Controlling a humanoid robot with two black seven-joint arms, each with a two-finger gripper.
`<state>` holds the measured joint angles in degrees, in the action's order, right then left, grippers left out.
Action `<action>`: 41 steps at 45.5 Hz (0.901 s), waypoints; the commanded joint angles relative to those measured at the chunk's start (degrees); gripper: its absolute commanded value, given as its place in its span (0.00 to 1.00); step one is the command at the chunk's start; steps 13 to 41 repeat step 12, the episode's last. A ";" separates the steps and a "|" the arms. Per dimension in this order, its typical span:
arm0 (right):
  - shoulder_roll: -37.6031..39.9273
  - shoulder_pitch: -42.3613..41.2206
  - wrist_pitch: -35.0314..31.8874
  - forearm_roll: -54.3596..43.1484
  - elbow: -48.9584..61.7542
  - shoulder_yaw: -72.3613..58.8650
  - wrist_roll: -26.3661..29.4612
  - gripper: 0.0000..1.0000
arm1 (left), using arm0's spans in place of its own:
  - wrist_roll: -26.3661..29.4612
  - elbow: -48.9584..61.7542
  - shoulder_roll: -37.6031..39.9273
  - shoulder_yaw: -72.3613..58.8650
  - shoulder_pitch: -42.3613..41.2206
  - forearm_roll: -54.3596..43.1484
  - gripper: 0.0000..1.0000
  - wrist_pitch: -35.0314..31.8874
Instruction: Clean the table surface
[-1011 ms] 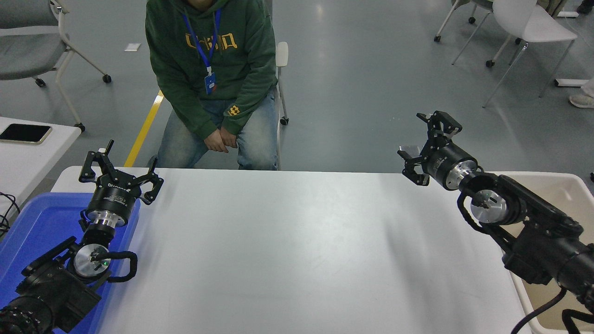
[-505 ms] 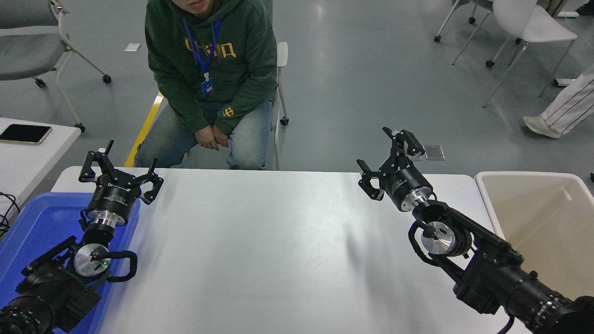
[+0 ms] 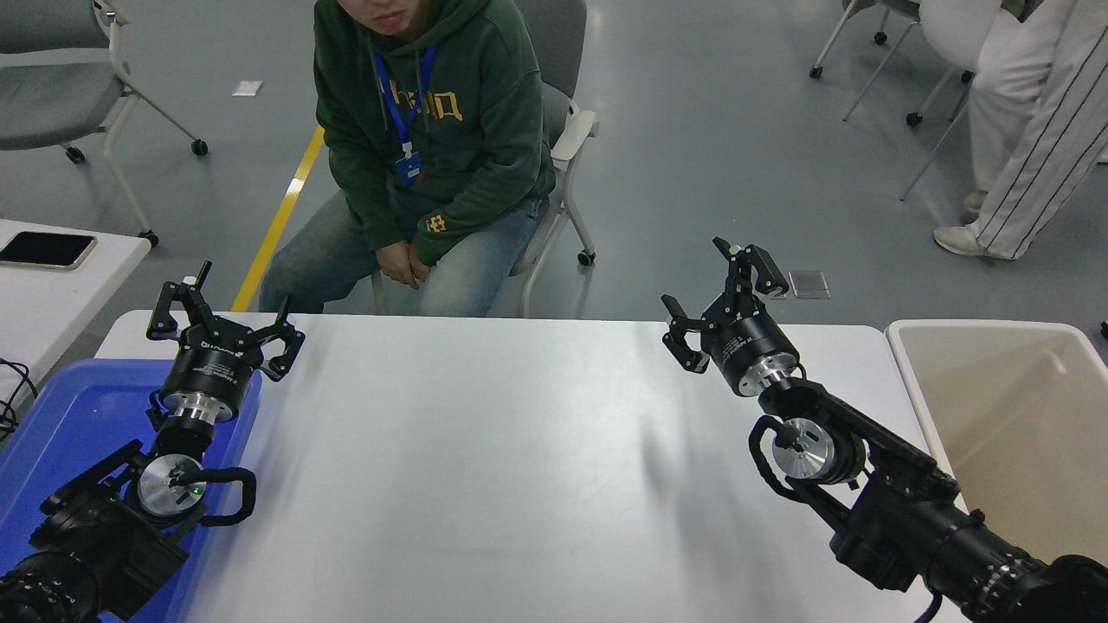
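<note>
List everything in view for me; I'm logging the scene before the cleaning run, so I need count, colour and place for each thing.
table surface: one, glossy white, centre, nothing loose seen on it.
tray: one, blue, left end of the table.
bin: one, beige, beside the table's right end.
side table: one, white, far left.
phone: one, dark, on the side table.
chairs: several, grey or white, on the floor beyond.
seated person: one, green hoodie, far side.
standing person: one, white striped trousers, upper right.
left gripper: black, open, over the tray's far corner.
right gripper: black, open, above the far right edge.
</note>
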<state>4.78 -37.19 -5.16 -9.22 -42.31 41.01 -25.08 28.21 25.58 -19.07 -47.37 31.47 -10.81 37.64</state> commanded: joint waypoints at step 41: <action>-2.58 -1.39 0.41 -0.62 5.75 -0.58 -0.14 1.00 | 0.00 0.00 0.00 0.00 0.00 0.00 1.00 0.06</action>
